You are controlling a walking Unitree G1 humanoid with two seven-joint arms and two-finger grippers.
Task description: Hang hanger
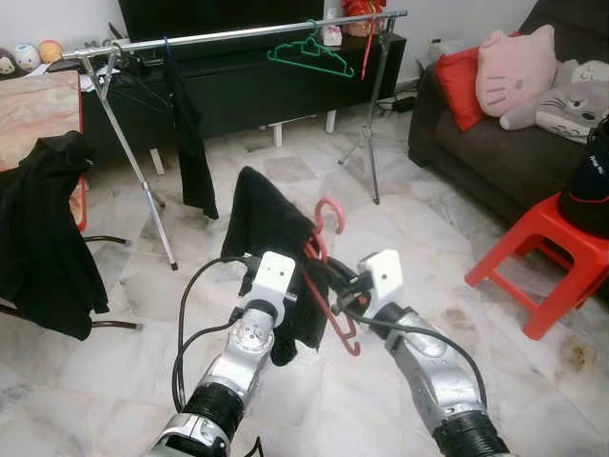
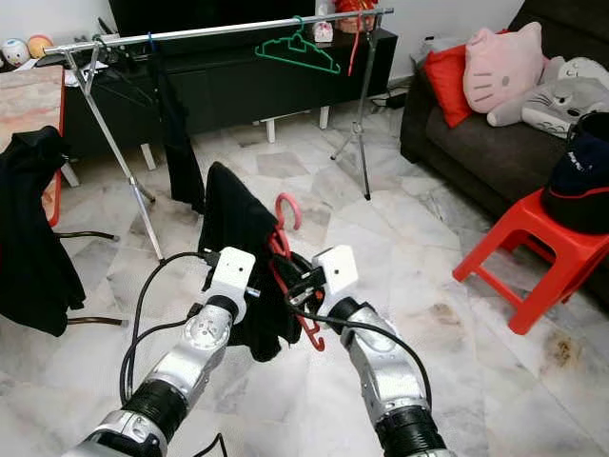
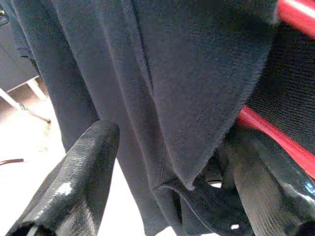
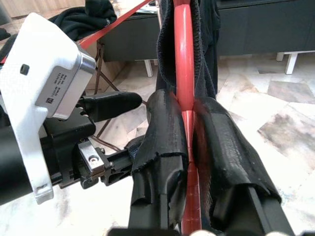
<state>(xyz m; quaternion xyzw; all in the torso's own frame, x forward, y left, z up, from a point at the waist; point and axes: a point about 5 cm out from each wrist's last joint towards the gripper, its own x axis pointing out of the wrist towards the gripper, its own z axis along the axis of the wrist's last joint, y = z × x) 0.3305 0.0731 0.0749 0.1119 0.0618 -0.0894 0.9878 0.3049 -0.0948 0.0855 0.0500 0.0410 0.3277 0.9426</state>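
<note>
A red hanger (image 1: 329,303) carrying a black garment (image 1: 265,227) is held up in front of me over the marble floor, its hook (image 1: 331,211) pointing upward. My right gripper (image 4: 187,104) is shut on the hanger's red bar, with both pads pressed against it. To its left, my left gripper (image 3: 172,133) is open, its fingers (image 3: 93,147) spread on either side of the hanging black cloth. The metal rail of the clothes rack (image 1: 257,34) runs across the room farther ahead, with a green hanger (image 1: 310,53) on it.
A black garment (image 1: 190,143) hangs at the rack's left end. The rack's legs (image 1: 152,205) stand ahead of me. A table draped in black cloth (image 1: 43,228) is at left. A red stool (image 1: 542,249) and a dark sofa (image 1: 495,152) are at right, and a black TV cabinet (image 1: 257,88) is behind.
</note>
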